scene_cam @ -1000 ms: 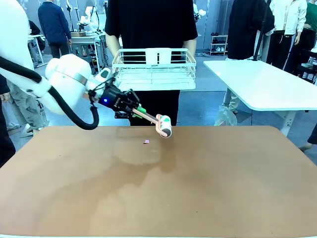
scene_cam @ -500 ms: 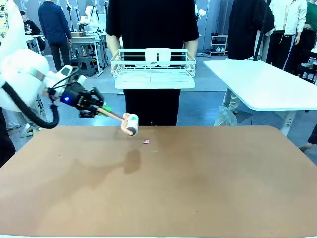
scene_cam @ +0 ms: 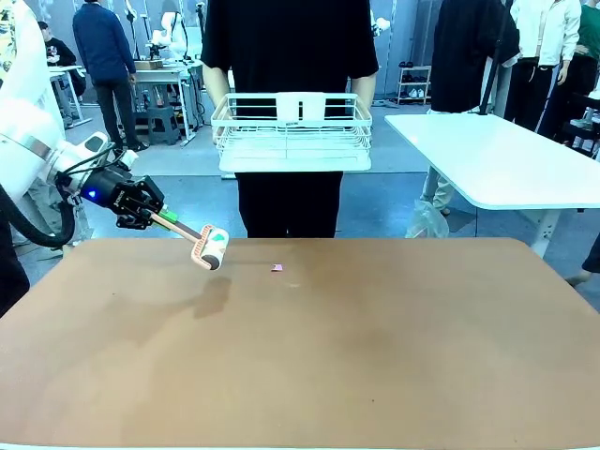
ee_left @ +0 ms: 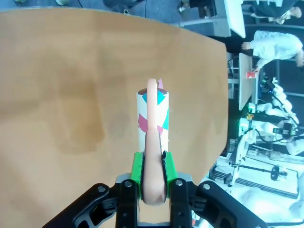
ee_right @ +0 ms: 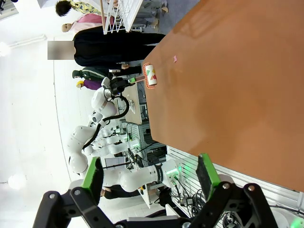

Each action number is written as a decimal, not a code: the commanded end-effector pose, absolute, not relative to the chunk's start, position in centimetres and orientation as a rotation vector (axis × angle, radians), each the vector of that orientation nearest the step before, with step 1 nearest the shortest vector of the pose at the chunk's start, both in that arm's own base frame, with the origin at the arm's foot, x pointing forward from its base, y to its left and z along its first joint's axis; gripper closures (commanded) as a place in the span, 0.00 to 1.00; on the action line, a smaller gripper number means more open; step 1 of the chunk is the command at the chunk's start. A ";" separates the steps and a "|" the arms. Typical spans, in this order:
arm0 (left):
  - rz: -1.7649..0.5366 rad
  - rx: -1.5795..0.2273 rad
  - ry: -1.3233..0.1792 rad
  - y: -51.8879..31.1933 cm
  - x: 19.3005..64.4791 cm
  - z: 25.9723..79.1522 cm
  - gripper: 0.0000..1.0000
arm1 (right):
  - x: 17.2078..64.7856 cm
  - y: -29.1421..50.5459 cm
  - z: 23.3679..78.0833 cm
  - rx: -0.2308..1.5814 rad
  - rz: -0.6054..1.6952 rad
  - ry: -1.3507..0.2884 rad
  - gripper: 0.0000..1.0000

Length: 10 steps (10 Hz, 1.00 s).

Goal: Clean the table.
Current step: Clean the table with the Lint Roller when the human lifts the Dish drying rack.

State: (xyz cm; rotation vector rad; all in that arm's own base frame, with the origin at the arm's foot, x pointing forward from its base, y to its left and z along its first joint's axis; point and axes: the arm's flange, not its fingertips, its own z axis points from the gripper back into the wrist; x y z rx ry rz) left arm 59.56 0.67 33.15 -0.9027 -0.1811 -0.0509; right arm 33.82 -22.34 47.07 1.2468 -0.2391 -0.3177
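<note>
Left gripper (scene_cam: 161, 217): sits over the table's far-left corner, jaws clamped on the pale pink handle of a lint roller (scene_cam: 211, 248). In the left wrist view the green pads (ee_left: 138, 167) press the handle from both sides, and the roller's drum (ee_left: 153, 116) (white, with teal and pink patches) points away from the wrist.

Lint roller: angled down towards the far edge, left of centre. Its shadow falls separately on the surface nearer the robot, so the drum is raised off the top, not touching.

Table (scene_cam: 375, 356): reddish-brown top across the front view, with the far edge running in front of the person. One small pink scrap (scene_cam: 277, 268) lies near the far edge, about centre, just right of the roller drum and apart from it. The scrap (ee_right: 175, 59) also shows in the right wrist view, close to the roller (ee_right: 151, 76).

Right gripper (ee_right: 149, 173): jaws spread wide, nothing between the pads, held off the table's (ee_right: 228, 95) edge.

Person (scene_cam: 286, 37): standing at the far edge, centre, holding a white wire basket (scene_cam: 292, 131) above table height.

A white-topped table (scene_cam: 497, 159) stands beyond the far-right corner
</note>
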 end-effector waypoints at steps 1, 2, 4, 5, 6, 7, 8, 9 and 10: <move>-0.102 -0.925 -0.184 0.9 63.2 32.6 0.78 | 33.7 -22.3 47.3 1.258 -0.309 -0.249 0.00; -0.102 -0.920 -0.170 0.7 64.3 32.2 0.78 | 33.7 -22.3 47.3 1.258 -0.309 -0.249 0.00; -0.085 -0.923 -0.153 0.4 65.7 31.7 0.78 | 33.7 -22.3 47.3 1.258 -0.309 -0.249 0.00; -0.079 -0.918 -0.135 0.2 65.8 31.3 0.78 | 33.7 -22.3 47.3 1.258 -0.309 -0.249 0.00; -0.068 -0.908 -0.117 0.1 65.8 30.9 0.78 | 33.7 -22.3 47.3 1.258 -0.309 -0.249 0.00; -0.055 -0.903 -0.106 0.0 65.9 30.5 0.78 | 33.7 -22.3 47.3 1.258 -0.309 -0.249 0.00; -0.041 -0.892 -0.106 -0.2 66.0 30.2 0.78 | 33.7 -22.3 47.3 1.258 -0.309 -0.249 0.00; -0.018 -0.881 -0.099 -0.6 66.2 29.7 0.78 | 33.7 -22.3 47.3 1.258 -0.309 -0.249 0.00; -0.016 -0.870 -0.078 -1.4 66.3 29.0 0.78 | 33.7 -22.3 47.3 1.258 -0.309 -0.249 0.00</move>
